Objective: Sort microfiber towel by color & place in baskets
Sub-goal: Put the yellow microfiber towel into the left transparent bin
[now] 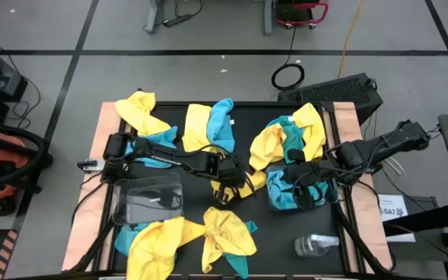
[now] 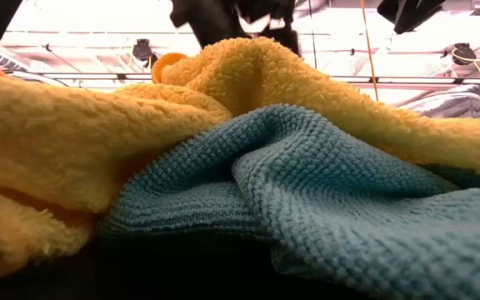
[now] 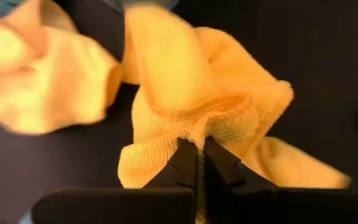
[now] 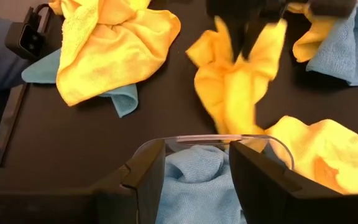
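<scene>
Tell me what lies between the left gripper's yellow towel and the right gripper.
In the right wrist view, the clear bin's rim and the blue towels inside separate the yellow towel pinched by the left gripper from the right gripper, which hovers open over the bin.

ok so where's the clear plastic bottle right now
In the high view the clear plastic bottle lies at the table's front right, just below the basket of blue towels that the right gripper hovers over.

The left gripper [image 3: 198,163] is pinched tight on a bunched fold of yellow towel [image 3: 197,93].
</scene>
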{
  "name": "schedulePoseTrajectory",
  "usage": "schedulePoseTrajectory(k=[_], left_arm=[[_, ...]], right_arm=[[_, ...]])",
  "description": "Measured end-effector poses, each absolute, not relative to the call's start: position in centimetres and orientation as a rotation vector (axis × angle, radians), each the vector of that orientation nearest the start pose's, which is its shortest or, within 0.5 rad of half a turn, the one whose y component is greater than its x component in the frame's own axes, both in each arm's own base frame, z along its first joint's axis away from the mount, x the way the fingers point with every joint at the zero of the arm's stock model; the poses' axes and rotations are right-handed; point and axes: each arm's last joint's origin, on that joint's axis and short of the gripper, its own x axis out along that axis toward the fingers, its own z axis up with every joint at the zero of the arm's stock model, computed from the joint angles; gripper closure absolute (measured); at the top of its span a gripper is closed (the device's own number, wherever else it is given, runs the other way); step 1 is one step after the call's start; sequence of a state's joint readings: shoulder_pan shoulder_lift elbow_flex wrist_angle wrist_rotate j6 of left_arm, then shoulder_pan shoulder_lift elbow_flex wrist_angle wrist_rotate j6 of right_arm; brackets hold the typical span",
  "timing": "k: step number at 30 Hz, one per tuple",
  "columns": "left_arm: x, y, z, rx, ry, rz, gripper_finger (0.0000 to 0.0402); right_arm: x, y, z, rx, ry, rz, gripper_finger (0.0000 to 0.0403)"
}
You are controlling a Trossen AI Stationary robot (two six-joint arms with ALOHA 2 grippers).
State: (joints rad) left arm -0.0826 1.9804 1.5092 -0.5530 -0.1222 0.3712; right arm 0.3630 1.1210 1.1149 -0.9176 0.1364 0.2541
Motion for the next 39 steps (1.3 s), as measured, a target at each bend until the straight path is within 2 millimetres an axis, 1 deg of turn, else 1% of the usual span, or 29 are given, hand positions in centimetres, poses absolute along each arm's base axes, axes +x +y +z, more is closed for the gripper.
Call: schedulePoseTrajectory(k=[2,5,9,14,18,22,25,31,36,39], left_arm=[[41.8,-3.5,22.5,0.479,0.998,-0.127,0.0394],[40.8,-3.9,25.5,0.515,0.994,-0.088,0.0394],[38.8,-4.6,29.8,0.545,0.951,-0.039,0.0395],[35.2,-5.4,34.2,0.531,0.893,-0.031,0.0396],[31.8,-5.8,36.8,0.499,0.884,-0.052,0.0396],[28.5,-6.3,38.7,0.43,0.892,-0.077,0.0396],[26.2,-6.7,39.6,0.359,0.914,-0.097,0.0396],[21.8,-7.2,40.1,0.219,1.068,-0.046,0.0396],[19.3,-7.8,40.0,0.109,1.187,0.03,0.0396],[18.8,-8.7,39.8,0.031,1.228,0.003,0.0396]], right_arm=[[19.6,7.0,32.3,-0.005,0.913,0.1,0.0232],[19.7,7.0,32.3,-0.019,0.91,0.107,0.0232],[19.7,7.0,32.3,-0.031,0.907,0.111,0.0232],[19.7,7.0,32.3,-0.045,0.901,0.119,0.0232],[19.7,7.0,32.3,-0.058,0.898,0.11,0.0232],[19.7,7.0,32.3,-0.062,0.897,0.109,0.0232],[19.7,7.0,32.3,-0.063,0.897,0.109,0.0232],[19.7,7.0,32.3,-0.061,0.897,0.106,0.0232],[19.7,7.0,32.3,-0.055,0.897,0.102,0.0232],[19.8,7.0,32.4,-0.053,0.891,0.101,0.0232]])
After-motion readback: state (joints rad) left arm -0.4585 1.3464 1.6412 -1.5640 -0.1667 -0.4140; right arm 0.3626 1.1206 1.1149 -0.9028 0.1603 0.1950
